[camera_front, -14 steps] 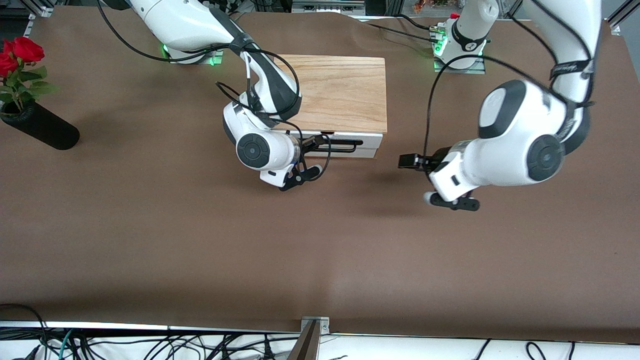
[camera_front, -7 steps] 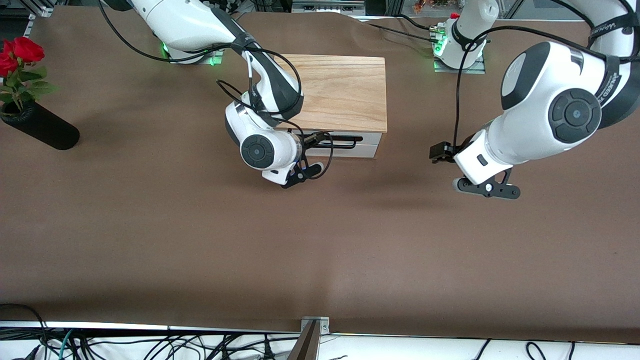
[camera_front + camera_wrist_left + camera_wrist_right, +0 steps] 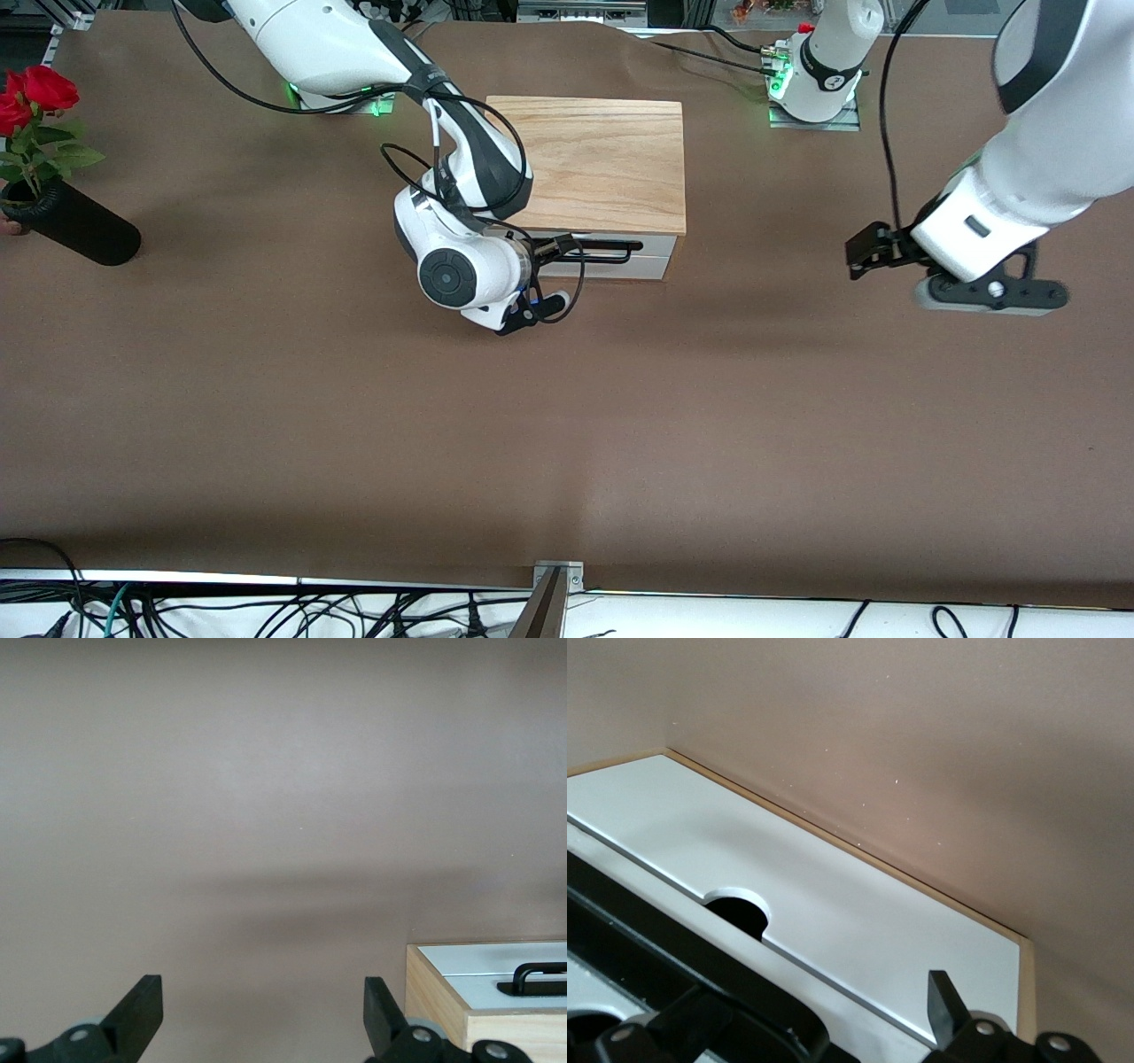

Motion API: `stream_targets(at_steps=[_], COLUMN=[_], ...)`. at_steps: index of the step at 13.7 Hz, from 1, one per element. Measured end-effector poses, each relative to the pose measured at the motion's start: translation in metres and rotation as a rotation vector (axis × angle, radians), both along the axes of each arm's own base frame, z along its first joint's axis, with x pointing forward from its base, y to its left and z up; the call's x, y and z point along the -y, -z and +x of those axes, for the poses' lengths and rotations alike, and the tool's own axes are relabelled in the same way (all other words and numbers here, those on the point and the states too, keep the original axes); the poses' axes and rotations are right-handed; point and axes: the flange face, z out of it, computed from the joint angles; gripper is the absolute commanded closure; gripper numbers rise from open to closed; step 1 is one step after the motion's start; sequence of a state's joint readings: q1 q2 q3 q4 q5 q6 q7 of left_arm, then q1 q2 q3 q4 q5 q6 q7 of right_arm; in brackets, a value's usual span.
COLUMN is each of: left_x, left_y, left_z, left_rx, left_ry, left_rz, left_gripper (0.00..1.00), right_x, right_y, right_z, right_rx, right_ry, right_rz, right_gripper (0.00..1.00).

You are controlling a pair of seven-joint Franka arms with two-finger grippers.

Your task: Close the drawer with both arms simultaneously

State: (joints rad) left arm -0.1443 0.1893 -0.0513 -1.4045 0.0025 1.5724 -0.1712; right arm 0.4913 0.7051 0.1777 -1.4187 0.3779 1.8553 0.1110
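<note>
Trouble could come from the lopsided setup, so watch this closely. The shallow drawer with its white front panel [image 3: 620, 257] sits in the light wooden box casing [image 3: 602, 164] midway between the two arm bases, and from the front view it looks pushed almost flush, only a thin strip of white showing under the wooden top. The long black wire bar handle [image 3: 595, 252] runs along that panel. The right gripper [image 3: 556, 247] is right at the handle's end toward the right arm's side; its wrist view shows the white panel [image 3: 833, 904] and the black bar [image 3: 673, 974] very close, with one fingertip [image 3: 943, 997] apart from the bar, so I judge the fingers spread, not clamped on anything.

The left gripper [image 3: 864, 250] hangs over bare brown table [image 3: 567, 425], well apart from the box toward the left arm's end. Its wrist view shows both black fingers [image 3: 142, 1010] wide apart with only tabletop between them, the box corner [image 3: 483, 992] off to one side.

The risk, as I read it: if the right arm presses alone at one end of the handle, the drawer may skew and bind, or the whole light casing may slide or twist on the table. A finger could also snag the wire bar when pulling away.
</note>
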Motion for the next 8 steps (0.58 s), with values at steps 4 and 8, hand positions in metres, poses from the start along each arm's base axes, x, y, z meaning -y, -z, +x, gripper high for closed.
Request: stream_targets(at_steps=[4, 8], left_x=[-0.014, -0.059], left_y=[-0.016, -0.007], left_z=[-0.036, -0.043], left_rx=[0.003, -0.023], left_ry=[-0.013, -0.028], left_rz=[0.012, 0.019], left_gripper=[0.00, 0.00], right_x=[-0.002, -0.007], right_y=[-0.005, -0.017], right_z=[0.001, 0.001], right_rx=[-0.005, -0.009], right_ry=[0.009, 0.005], right_rz=[0.017, 0.036], right_gripper=[0.00, 0.00])
